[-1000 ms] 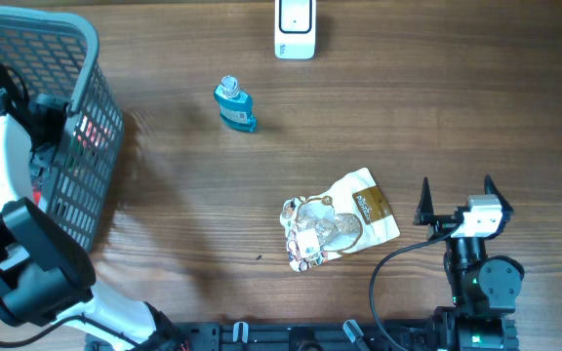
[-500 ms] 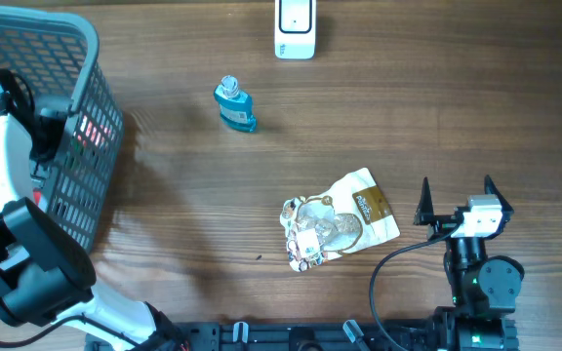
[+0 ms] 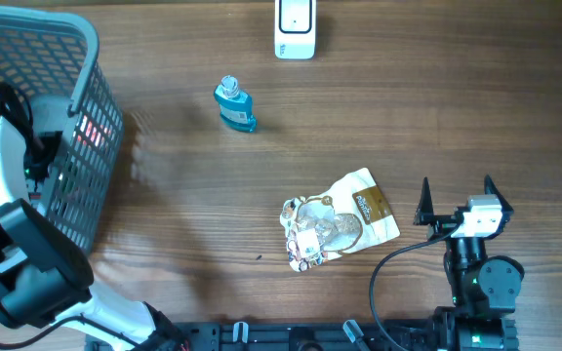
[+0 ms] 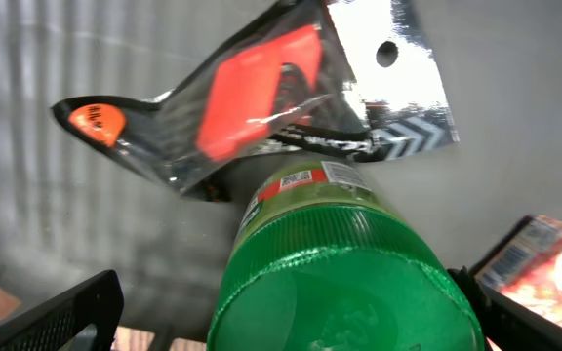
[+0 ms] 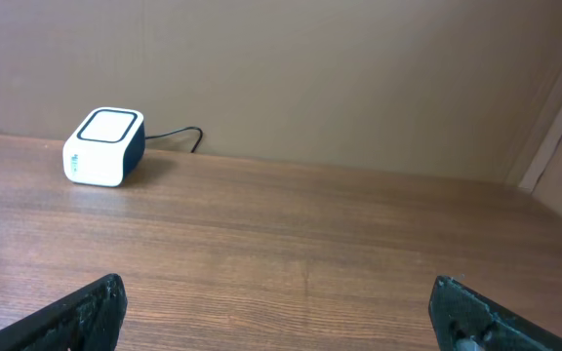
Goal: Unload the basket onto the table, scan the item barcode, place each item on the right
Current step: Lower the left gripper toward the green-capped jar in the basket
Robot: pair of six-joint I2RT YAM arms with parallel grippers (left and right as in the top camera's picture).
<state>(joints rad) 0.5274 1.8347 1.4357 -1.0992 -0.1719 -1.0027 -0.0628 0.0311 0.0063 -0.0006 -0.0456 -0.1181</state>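
My left gripper [image 4: 291,312] is down inside the grey basket [image 3: 91,44] at the table's left, and it is open. A green plastic bottle [image 4: 340,253] lies between its fingers, with a gap on the left side and the right finger close beside it. Behind the bottle lies a silver and black pouch [image 4: 261,97] with an orange panel. The white barcode scanner [image 3: 295,29] stands at the far edge of the table, also seen as a small white box [image 5: 104,146]. Near the front right, my right gripper [image 3: 457,190] rests open above bare wood with nothing between its fingers.
A small blue bottle [image 3: 234,105] stands near the table's middle. A crumpled snack bag [image 3: 340,229] lies just left of the right gripper. A colourful packet [image 4: 544,263] sits in the basket beside the green bottle. The basket walls hem in the left arm.
The left wrist has shifted a little toward the table's near side inside the basket. The right arm and the table's objects have not moved.
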